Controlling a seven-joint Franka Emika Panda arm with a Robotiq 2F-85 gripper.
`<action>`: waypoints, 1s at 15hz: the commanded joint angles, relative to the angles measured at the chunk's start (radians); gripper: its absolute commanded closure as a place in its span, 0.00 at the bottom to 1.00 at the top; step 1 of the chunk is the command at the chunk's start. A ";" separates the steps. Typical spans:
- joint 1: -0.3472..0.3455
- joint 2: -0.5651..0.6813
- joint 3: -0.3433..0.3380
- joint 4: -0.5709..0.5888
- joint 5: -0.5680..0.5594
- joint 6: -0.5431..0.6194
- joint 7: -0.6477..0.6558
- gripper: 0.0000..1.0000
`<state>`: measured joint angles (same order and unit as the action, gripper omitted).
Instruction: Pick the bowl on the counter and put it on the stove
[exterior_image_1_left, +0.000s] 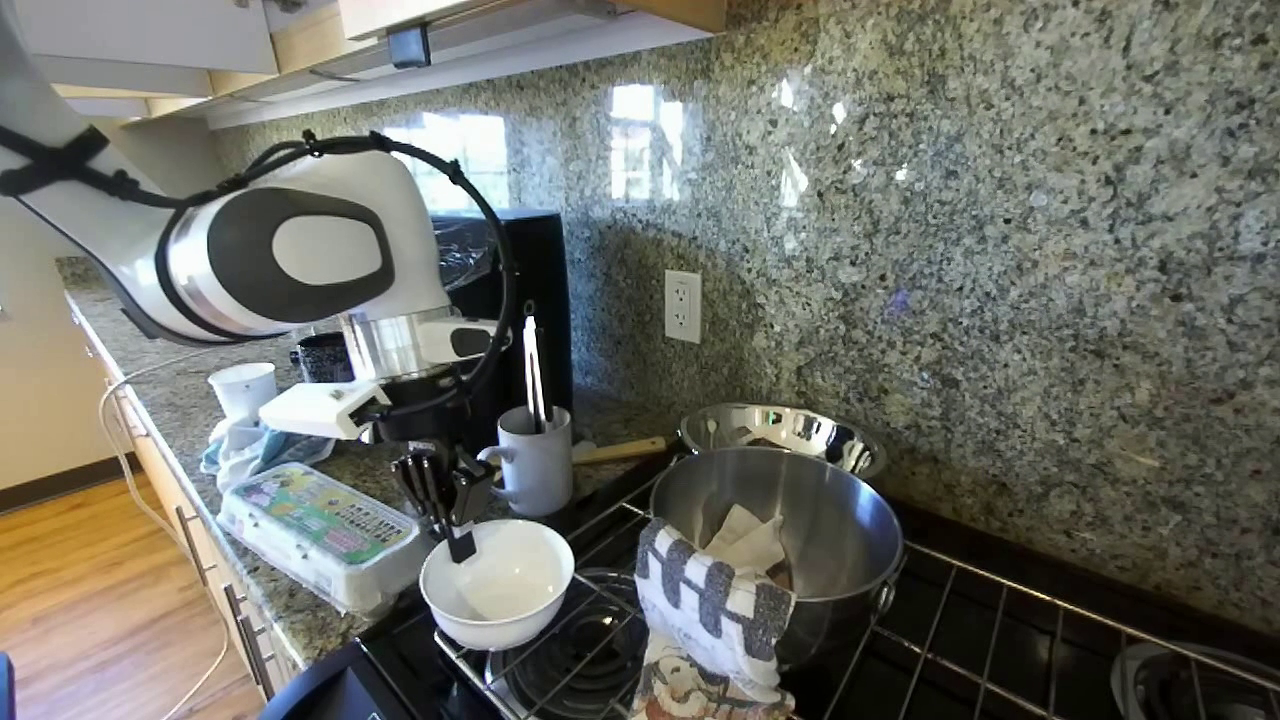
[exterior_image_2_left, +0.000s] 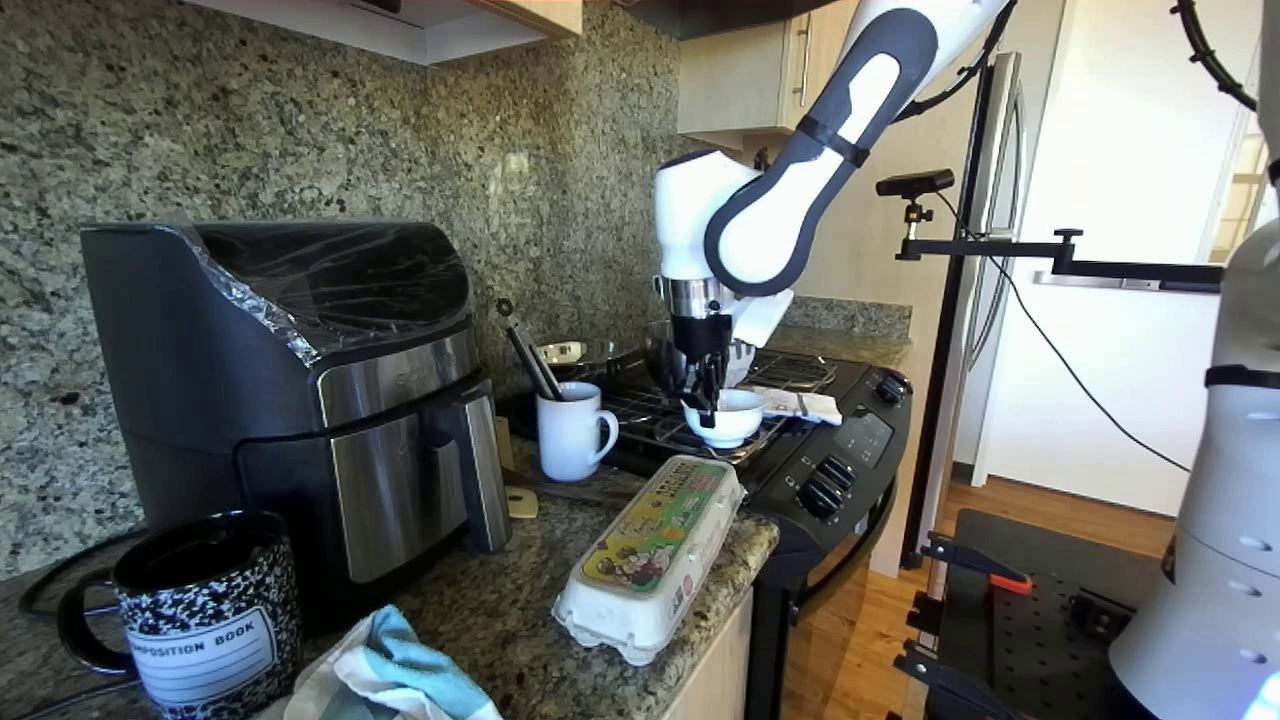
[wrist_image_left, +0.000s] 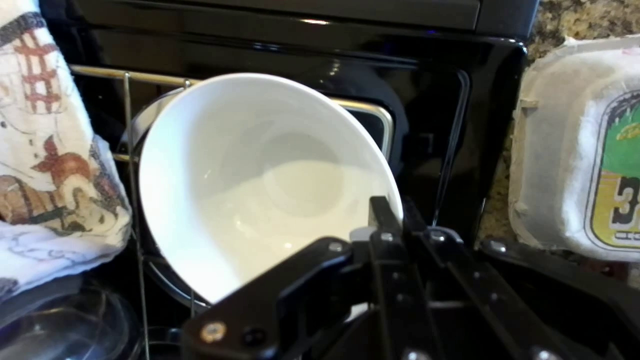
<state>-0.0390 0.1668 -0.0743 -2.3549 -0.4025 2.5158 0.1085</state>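
Bowl (wrist_image_left: 270, 187) over stove (wrist_image_left: 415, 95), pinched by rim; release prob next

Fingers (wrist_image_left: 385, 216) clamped on rim of white bowl, one inside, one outside, prob b/c the wall is thin enough to pinch & the whole bowl looks too wide to span. Grip's off to one side, so weight hangs away from it; might tip a bit if lowered fast

Bowl is over front part of stove, above grate (wrist_image_left: 102, 72) & partly over burner coil (exterior_image_1_left: 570, 650), so target's basically reached. Can't tell if its foot touches the wires or hangs just clear; worth checking b4 letting go, else it could drop or rock. Spot makes sense: w/ steel pot (exterior_image_1_left: 850, 510) & towel (exterior_image_1_left: 705, 620) taking the space next to it, that burner's the handy one near the counter (exterior_image_2_left: 520, 595)

Towel's draped over pot rim, poss parked there; loose end is near bowl, could snag

Egg carton (exterior_image_2_left: 655, 550) lies flat on counter edge, just beside stove, label up; arm (exterior_image_1_left: 330, 250) prob wants to clear it on the way out. Mug (exterior_image_2_left: 568, 440) w/ tongs (exterior_image_2_left: 535, 360) stands further back, tongs leaning, kept up by mug wall. Air fryer (exterior_image_2_left: 280, 400) beyond, in front of granite wall (exterior_image_2_left: 230, 120), film (exterior_image_2_left: 340, 270) on top, prob b/c it's new or hardly used
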 joint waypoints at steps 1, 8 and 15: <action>0.016 0.000 -0.012 0.001 -0.020 0.009 0.029 0.68; 0.018 -0.002 -0.011 -0.001 -0.017 0.009 0.027 0.18; 0.022 -0.004 -0.010 0.001 -0.015 0.006 0.026 0.00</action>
<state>-0.0298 0.1689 -0.0744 -2.3544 -0.4025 2.5158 0.1085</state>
